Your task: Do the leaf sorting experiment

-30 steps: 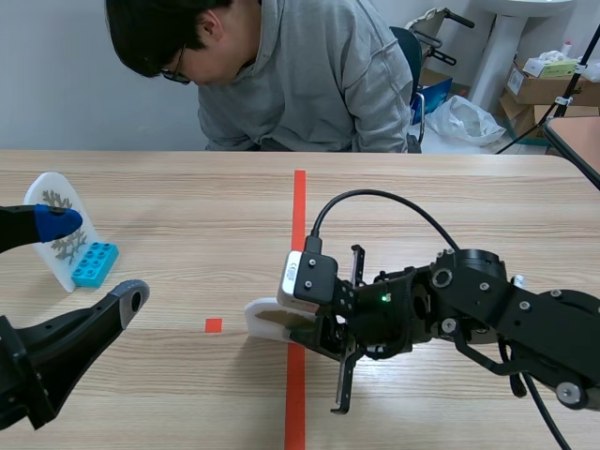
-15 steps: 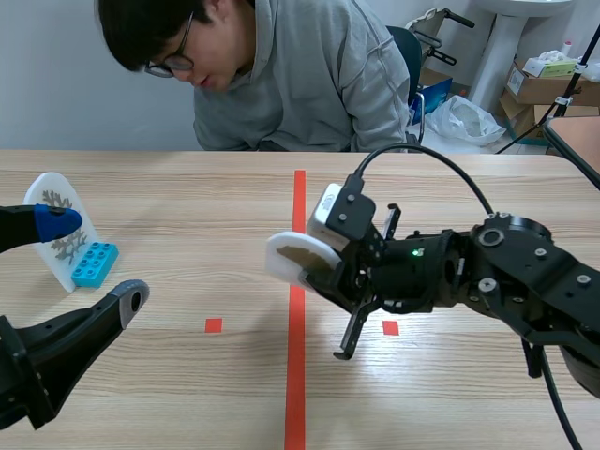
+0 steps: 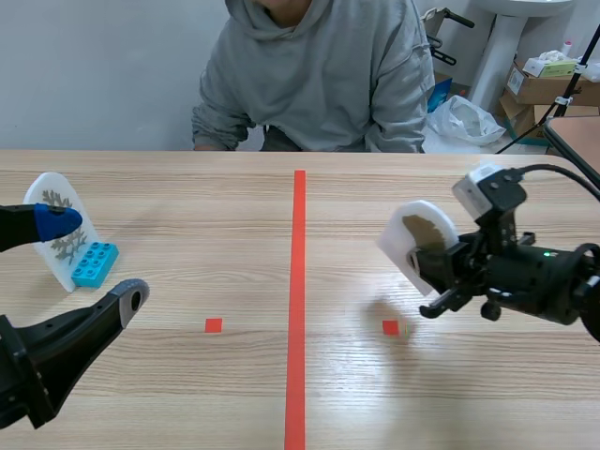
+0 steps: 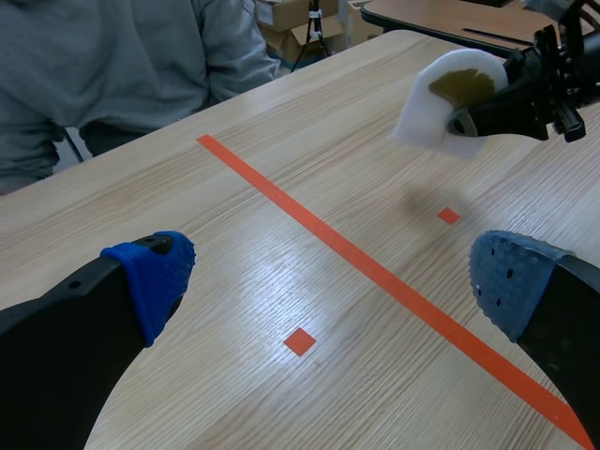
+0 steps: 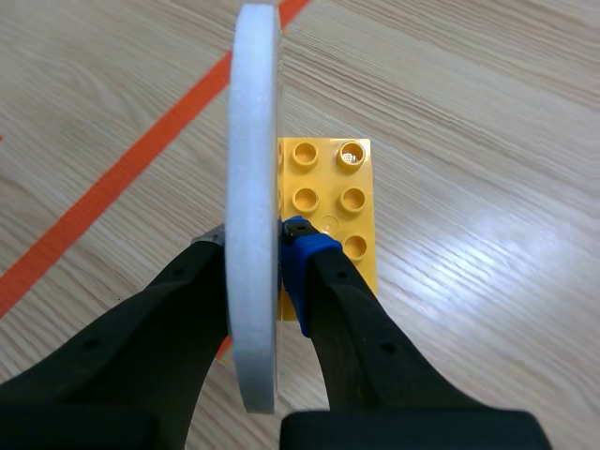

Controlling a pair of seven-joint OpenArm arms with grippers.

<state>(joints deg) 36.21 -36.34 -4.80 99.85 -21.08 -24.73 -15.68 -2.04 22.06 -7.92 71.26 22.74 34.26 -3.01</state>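
Note:
My right gripper is shut on a white leaf card bearing a brown leaf, held tilted above the table, right of the red tape line. In the right wrist view the card stands edge-on between my fingers, and a yellow brick lies against its far face. Another white leaf card stands against a blue brick at the far left. My left gripper is open beside it, nothing between its fingers. The left wrist view shows the held card far ahead.
A person in a grey hoodie sits across the table. Small red tape squares mark the table on either side of the line. Boxes and a bag stand beyond the table's far right corner.
My right gripper lifted the brown-leaf card from the table by the red line and carried it up and to the right. The person sat up straight. The left arm stayed put.

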